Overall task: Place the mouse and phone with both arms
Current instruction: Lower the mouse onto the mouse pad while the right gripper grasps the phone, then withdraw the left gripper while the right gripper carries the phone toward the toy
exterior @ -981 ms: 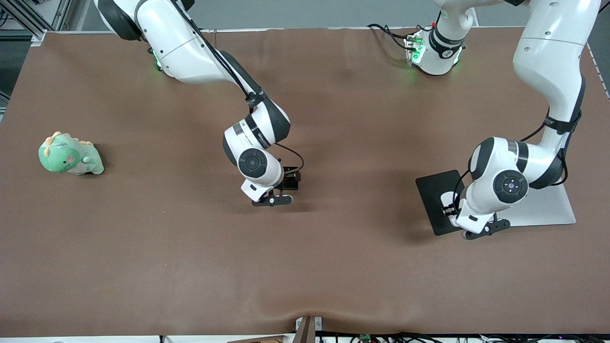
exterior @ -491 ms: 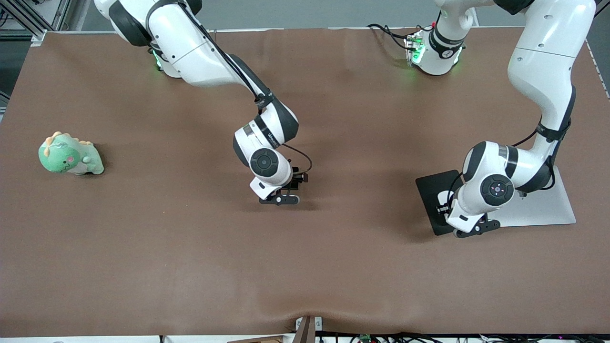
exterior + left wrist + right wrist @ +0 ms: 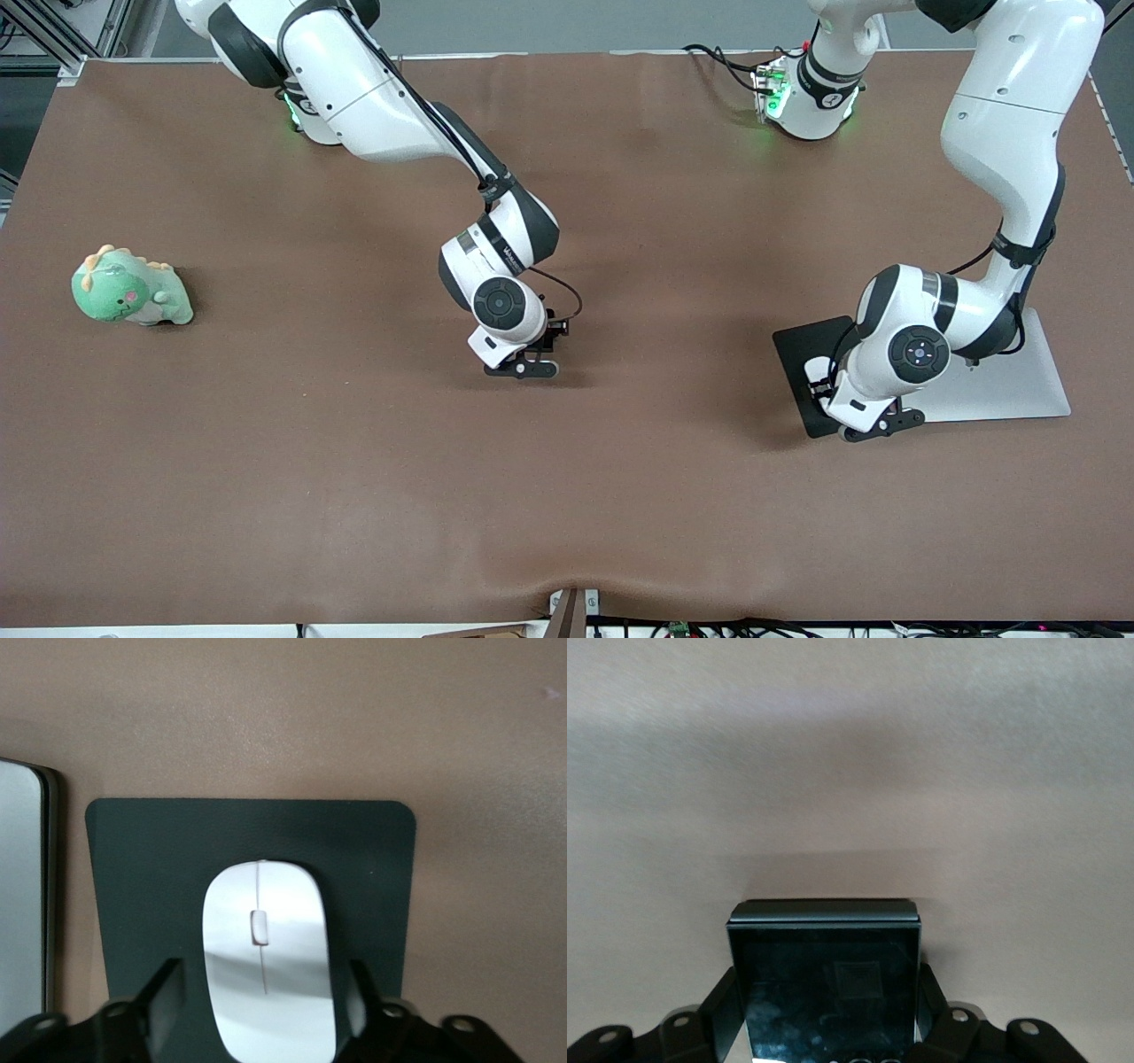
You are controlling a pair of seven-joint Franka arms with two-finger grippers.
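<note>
While the left gripper sits wide around the mouse on the dark mat, the right gripper squeezes the phone mid-table.

Even, fairly bright overhead light is falling across the brown table, with no harsh highlights on it. Soft-edged shadows are pooling under both arms and just beside the fingers of the right gripper and the left gripper. Green glow is spilling from the arm bases onto the cloth. The front view is staying sharp to its edges. In the left wrist view the mouse between the fingers is carrying a grey band of reflection, and the fingers themselves are slightly soft. In the right wrist view the phone between the fingers is showing mottled reflections, and a dim shadow band is lying on the cloth ahead of the fingertips.
</note>
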